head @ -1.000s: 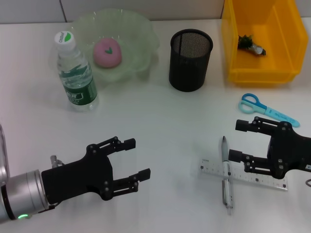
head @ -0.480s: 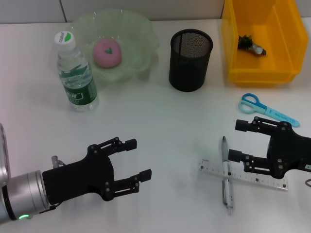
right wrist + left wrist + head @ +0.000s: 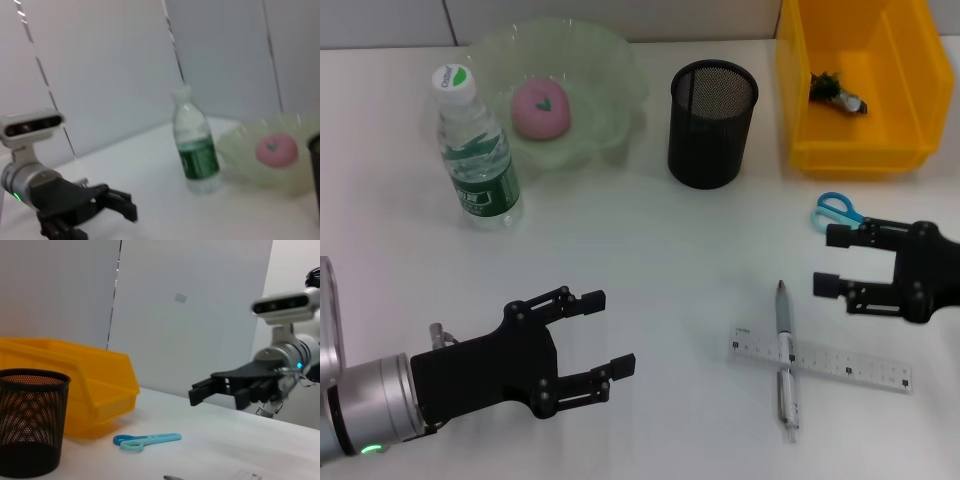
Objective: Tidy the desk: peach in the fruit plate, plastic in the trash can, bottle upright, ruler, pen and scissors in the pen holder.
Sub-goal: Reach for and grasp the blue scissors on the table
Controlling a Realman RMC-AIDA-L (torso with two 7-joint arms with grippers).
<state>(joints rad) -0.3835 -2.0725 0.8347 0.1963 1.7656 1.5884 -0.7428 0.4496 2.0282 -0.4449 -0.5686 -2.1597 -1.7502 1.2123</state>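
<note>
The slim silver pen (image 3: 785,367) lies crosswise on the clear ruler (image 3: 820,358), tip toward the black mesh pen holder (image 3: 711,122), while the right gripper (image 3: 828,261), fingers spread and empty, hangs over the blue scissors (image 3: 839,212) and the left gripper (image 3: 604,331) hovers open near the table's front.

A plain white tabletop (image 3: 650,240) fills nearly the whole head view, smooth and evenly lit, with only soft, faint shadows on it. Along its far edge runs a pale grey wall (image 3: 390,20) made of flat panels, with a thin dark seam between two of them. The wrist views show the same panelled wall (image 3: 190,315) rising behind the tabletop, light grey-white, bare apart from its narrow vertical joints and one small pale square patch (image 3: 180,298).
</note>
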